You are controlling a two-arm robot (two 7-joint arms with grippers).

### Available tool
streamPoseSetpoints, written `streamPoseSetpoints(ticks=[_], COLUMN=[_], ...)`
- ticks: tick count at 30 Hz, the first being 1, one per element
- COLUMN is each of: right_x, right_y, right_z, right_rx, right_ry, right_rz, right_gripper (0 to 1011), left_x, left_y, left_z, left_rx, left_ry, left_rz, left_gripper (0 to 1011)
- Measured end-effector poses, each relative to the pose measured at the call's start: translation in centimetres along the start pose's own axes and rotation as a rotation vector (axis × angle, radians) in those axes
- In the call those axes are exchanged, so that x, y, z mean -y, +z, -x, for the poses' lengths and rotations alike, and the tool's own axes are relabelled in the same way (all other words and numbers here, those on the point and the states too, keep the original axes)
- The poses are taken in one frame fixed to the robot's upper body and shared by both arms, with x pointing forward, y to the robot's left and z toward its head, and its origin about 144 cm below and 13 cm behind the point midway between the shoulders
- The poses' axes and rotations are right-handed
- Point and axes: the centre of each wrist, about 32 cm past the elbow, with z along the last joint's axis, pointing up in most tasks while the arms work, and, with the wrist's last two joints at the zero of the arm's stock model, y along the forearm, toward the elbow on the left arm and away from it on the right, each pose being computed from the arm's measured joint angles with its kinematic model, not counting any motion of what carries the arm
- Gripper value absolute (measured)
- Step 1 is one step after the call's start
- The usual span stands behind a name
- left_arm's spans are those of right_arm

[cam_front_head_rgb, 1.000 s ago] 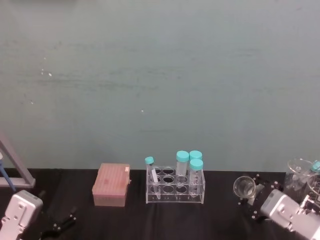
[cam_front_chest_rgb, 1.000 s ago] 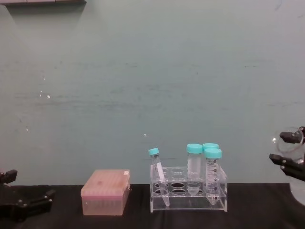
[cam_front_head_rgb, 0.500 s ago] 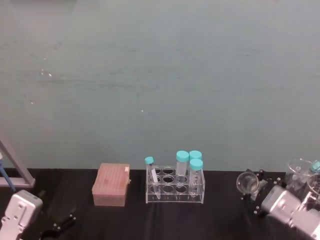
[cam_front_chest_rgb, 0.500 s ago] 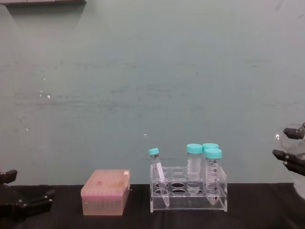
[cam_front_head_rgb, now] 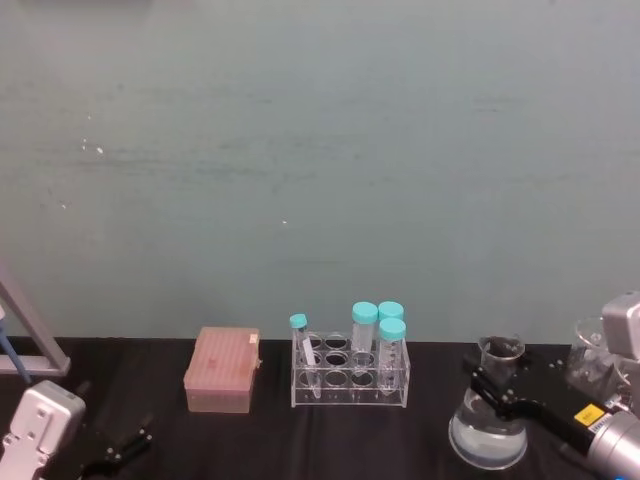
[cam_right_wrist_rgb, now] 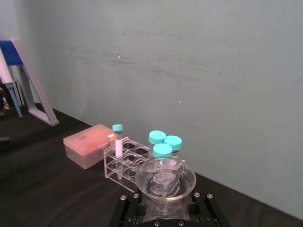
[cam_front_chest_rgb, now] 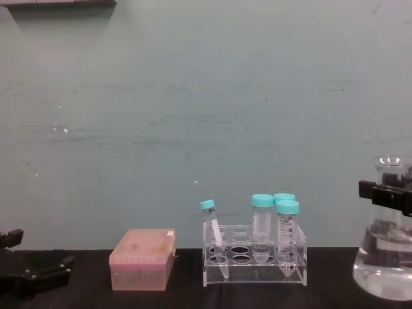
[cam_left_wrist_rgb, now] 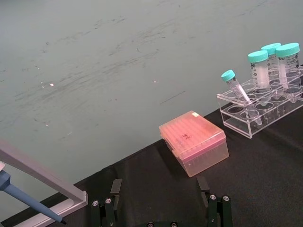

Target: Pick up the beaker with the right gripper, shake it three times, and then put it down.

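One tight clamp: right gripper (cam_front_head_rgb: 495, 383) on the neck of the beaker (cam_front_head_rgb: 487, 430).
Fragile, slick, bottom-heavy with liquid (cam_front_chest_rgb: 385, 283), so best held just under the flare; left gripper (cam_left_wrist_rgb: 160, 213) parked, spread wide.

A laboratory, by every sign on view. A black tabletop (cam_front_head_rgb: 260, 440) runs along a plain teal wall (cam_front_head_rgb: 320, 150). Near the middle of its back edge, a clear plastic rack (cam_front_head_rgb: 350, 385) holds four teal-capped tubes (cam_front_head_rgb: 365, 325), three upright and one thin tube leaning. Just left of the rack sits a translucent pink box (cam_front_head_rgb: 222, 370) with its lid closed. Toward the right edge is a conical glass beaker (cam_front_chest_rgb: 385, 264) with clear liquid in its wide base. More clear glassware (cam_front_head_rgb: 597, 345) stands farther right. At the left edge, a slanted grey stand (cam_left_wrist_rgb: 38, 175) carries a blue pipette (cam_left_wrist_rgb: 26, 201).
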Motion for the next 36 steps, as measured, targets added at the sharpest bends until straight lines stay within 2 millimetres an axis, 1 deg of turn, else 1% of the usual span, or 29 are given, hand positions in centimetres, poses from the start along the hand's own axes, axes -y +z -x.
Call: streamPoseSetpoints(ticks=[13, 36], right_x=[0.06, 0.06], right_y=[-0.12, -0.1], right_z=[0.41, 0.4], right_rx=[-0.094, -0.085], right_ry=[0.014, 0.01], right_rz=[0.009, 0.009], right_gripper=[452, 451], left_x=[0.0, 0.0], left_y=[0.0, 0.0], left_z=[0.0, 0.0], left_rx=[0.0, 0.0], left_ry=[0.0, 0.0], left_rz=[0.0, 0.0], left_gripper=[1000, 1000])
